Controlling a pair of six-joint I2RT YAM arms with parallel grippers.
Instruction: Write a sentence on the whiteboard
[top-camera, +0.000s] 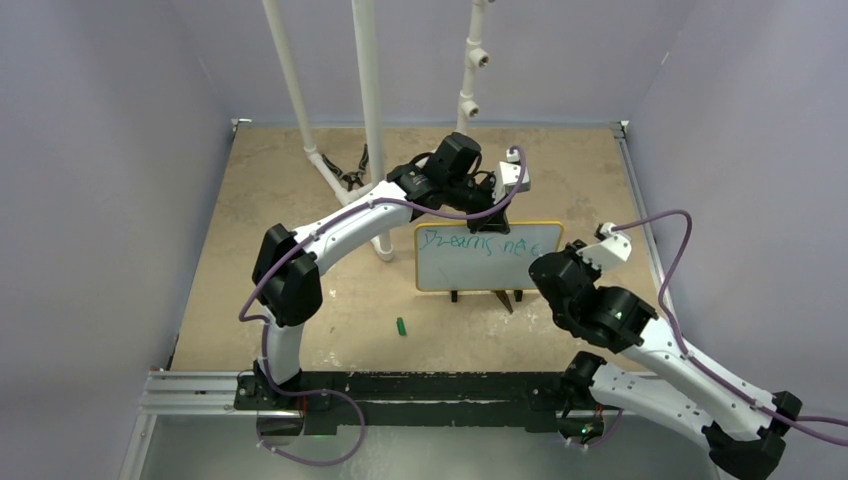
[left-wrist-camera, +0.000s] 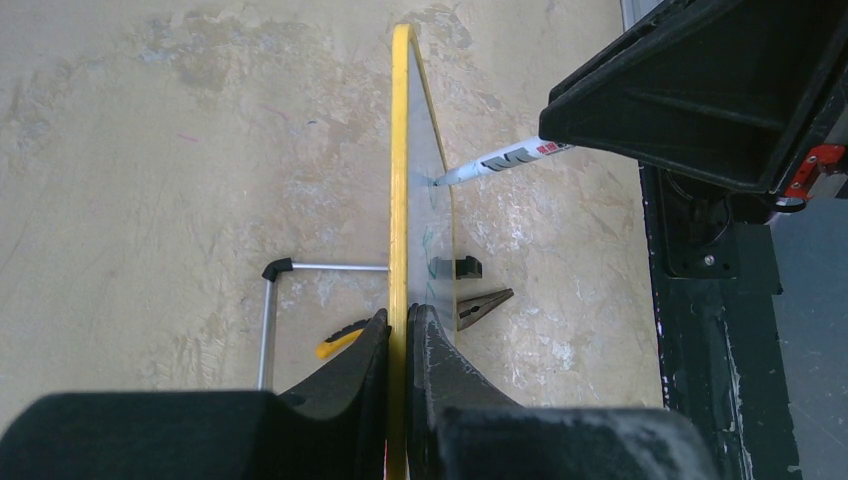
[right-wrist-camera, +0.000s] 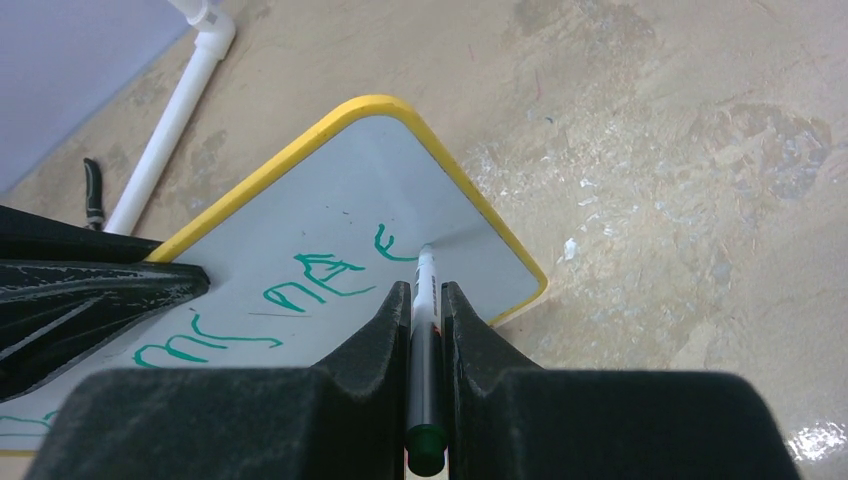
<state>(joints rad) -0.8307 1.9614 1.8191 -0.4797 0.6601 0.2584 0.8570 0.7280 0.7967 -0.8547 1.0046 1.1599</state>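
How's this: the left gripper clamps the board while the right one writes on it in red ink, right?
No: the ink is green, not red; the right wrist view shows it. The left gripper does clamp the board while the right gripper writes with the marker.

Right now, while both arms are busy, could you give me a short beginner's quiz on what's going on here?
1. True or false: the left tool is clamped on the top edge of the whiteboard.
2. What does the right tool hold? A) a marker B) an eraser C) a cloth
3. Fill in: the lettering on the board is ___ in colour.

Key: 1 true; 2 A; 3 green.
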